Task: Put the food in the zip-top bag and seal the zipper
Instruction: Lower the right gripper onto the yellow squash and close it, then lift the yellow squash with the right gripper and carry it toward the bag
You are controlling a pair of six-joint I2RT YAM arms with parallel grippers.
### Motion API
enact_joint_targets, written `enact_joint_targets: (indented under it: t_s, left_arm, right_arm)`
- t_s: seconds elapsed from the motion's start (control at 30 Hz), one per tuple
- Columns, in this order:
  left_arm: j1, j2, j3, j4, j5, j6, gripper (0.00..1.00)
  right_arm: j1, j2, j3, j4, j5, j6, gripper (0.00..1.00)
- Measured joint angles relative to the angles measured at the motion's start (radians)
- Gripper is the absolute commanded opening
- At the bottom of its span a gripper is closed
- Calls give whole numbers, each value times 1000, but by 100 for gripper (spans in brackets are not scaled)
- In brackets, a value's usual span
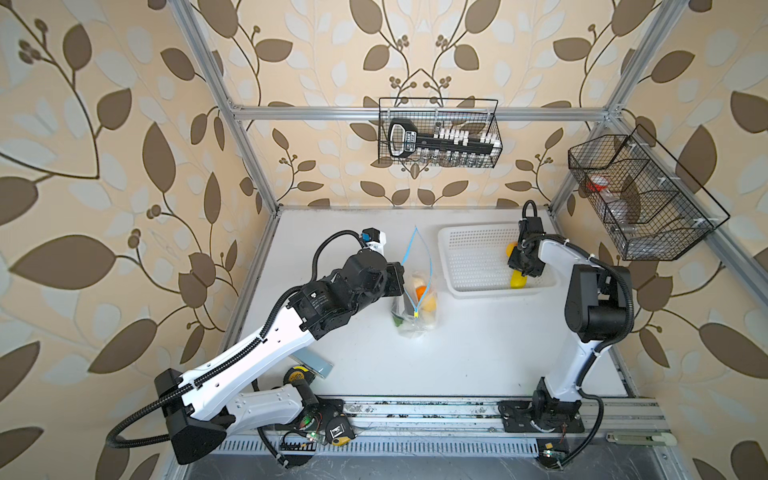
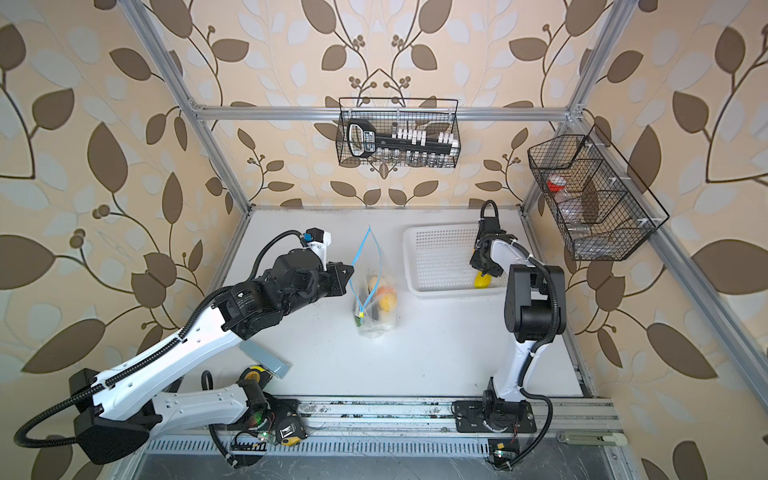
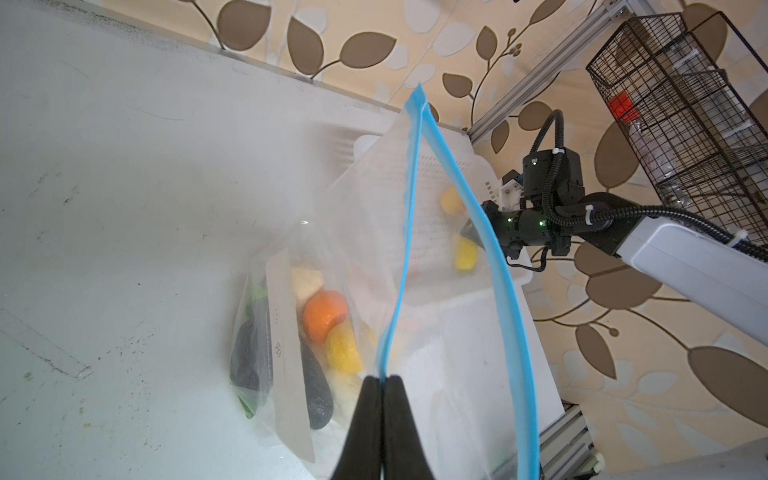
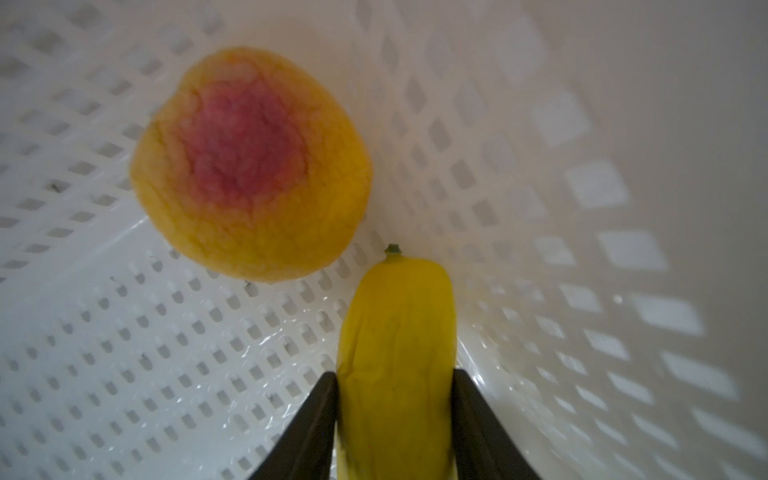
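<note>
The clear zip-top bag (image 1: 415,307) (image 2: 376,299) stands mid-table with its mouth spread. Inside lie an orange (image 3: 324,316), a yellow piece (image 3: 343,349), dark pieces (image 3: 318,395) and greens (image 3: 247,405). My left gripper (image 3: 381,379) (image 1: 402,266) is shut on one side of the blue zipper (image 3: 503,291), whose yellow tab (image 1: 416,314) hangs low. My right gripper (image 4: 395,374) (image 1: 521,274) is down in the white basket (image 1: 469,257), both fingers pressed against a long yellow fruit (image 4: 395,324) (image 2: 482,281). A yellow-pink peach (image 4: 249,174) lies beside it.
A yellow tape measure (image 1: 297,376) and a flat grey block (image 1: 313,362) lie under the left arm near the front rail. Black wire baskets hang on the back wall (image 1: 438,133) and the right wall (image 1: 640,199). The white basket's walls (image 4: 582,187) stand close round the right gripper.
</note>
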Motion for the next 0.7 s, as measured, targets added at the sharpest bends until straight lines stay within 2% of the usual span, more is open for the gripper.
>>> enact_joint_targets:
  t_s: [0.4,0.7]
  left_arm:
    - [0,0,0,1,0,-1,0]
    - [0,0,0,4,1,-2,0]
  right_arm:
    - [-2,-7,-10,37,-69,22,37]
    - [-2,-68,-37,40,-142,55,35]
